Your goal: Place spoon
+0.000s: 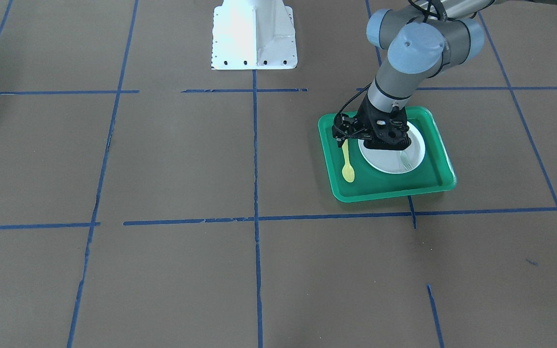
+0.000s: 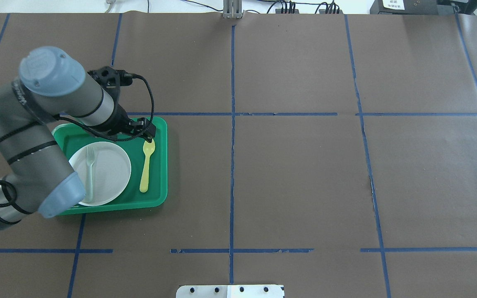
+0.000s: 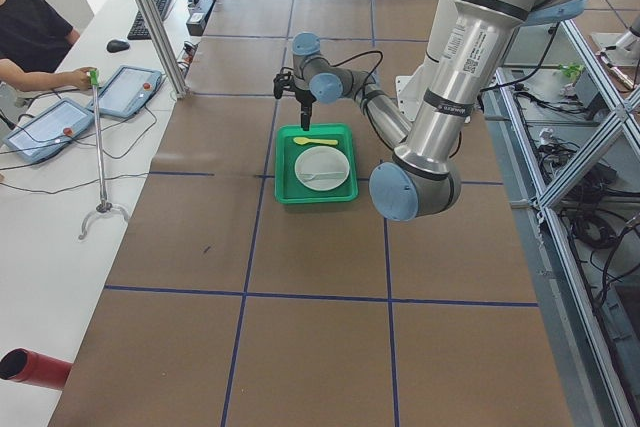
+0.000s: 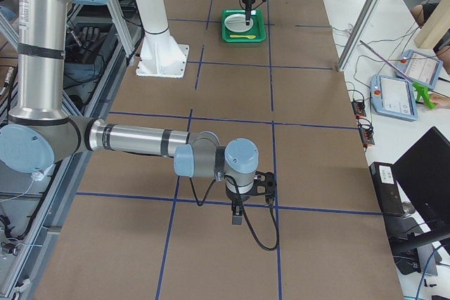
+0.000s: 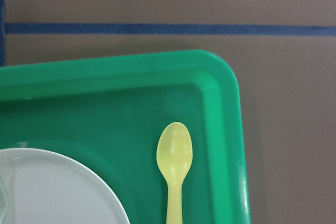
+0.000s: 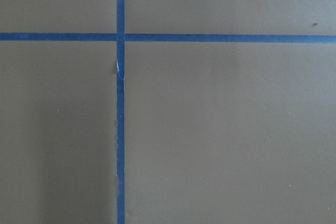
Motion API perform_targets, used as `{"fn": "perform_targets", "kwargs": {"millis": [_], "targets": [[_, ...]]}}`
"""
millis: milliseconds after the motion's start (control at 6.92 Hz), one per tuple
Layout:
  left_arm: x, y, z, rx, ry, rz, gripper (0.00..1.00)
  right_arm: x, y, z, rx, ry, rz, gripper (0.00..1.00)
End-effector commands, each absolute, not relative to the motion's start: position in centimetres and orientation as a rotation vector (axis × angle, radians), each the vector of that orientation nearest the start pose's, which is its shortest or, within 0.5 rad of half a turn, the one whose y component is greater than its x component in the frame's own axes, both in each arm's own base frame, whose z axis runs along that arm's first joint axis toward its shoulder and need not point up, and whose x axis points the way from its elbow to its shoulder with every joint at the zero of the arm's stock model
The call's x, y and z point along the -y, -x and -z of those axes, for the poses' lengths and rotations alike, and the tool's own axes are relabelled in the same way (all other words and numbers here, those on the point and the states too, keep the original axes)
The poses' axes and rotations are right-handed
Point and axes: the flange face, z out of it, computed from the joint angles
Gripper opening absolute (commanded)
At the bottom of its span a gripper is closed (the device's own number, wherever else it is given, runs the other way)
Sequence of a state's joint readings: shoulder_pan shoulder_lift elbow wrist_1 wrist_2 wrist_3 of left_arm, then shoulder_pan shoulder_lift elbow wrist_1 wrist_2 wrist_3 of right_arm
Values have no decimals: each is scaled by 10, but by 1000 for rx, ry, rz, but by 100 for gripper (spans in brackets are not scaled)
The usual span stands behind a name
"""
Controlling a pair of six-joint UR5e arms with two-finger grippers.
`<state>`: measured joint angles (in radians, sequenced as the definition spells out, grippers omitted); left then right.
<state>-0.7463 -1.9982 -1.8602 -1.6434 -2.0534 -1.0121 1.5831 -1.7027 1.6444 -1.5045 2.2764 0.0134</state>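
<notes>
- Your left gripper, black and two-fingered, hangs just above the spoon. No view shows the gap between its jaws, so I cannot tell how wide they stand. Nothing appears to be held in them.
- The small yellow plastic spoon lies flat and free on the floor of a shallow green plastic tray. It sits between a round white plate and the tray wall nearest the table's middle. Its oval bowl points away from the robot.
- A pale grey-green plastic fork rests on the plate, roughly parallel to the spoon.
- The tray stands on the brown paper-covered table, which is crossed by blue tape lines, on the robot's left side.
- Your right gripper hangs low over the paper, well apart from the tray. It shows only from the side, so I cannot tell whether it is open.
- As I judge it, the spoon looks placed, and what remains is lifting clear.
- Risk: the spoon is light. If you drift sideways or dip before rising, a fingertip could flick it onto the plate or over the wall.
- Risk: the black cable loops beside the wrist. A low swing could catch the tray rim and drag the tray.
</notes>
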Motion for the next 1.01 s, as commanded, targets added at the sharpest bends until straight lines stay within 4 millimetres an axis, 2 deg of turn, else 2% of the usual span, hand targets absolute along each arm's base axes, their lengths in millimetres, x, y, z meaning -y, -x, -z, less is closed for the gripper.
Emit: {"fn": "perform_targets", "kwargs": {"millis": [0,145,289,434,578,723,867], "targets": [[505,-284,-262,-889,-225,-5,100,435,-74,-682,706,-7,-22,100],[518,-250,-271,-841,-269,-81,100,435,-74,-682,706,-7,-22,100],[522,-241,-289,-790,-293,-191,100,435,-74,-682,706,-7,-22,100],[532,-205,-328,-731,-317,-270,100,435,-74,-682,706,-9,-20,100],[546,-154,-375,-686,-321,-333,100,435,-74,-682,706,-7,-22,100],[542,-107,-438,-676,-256,-318,100,435,-74,-682,706,-7,-22,100],[532,-64,-492,-675,-225,-237,100,435,-74,-682,706,-7,-22,100]]}}
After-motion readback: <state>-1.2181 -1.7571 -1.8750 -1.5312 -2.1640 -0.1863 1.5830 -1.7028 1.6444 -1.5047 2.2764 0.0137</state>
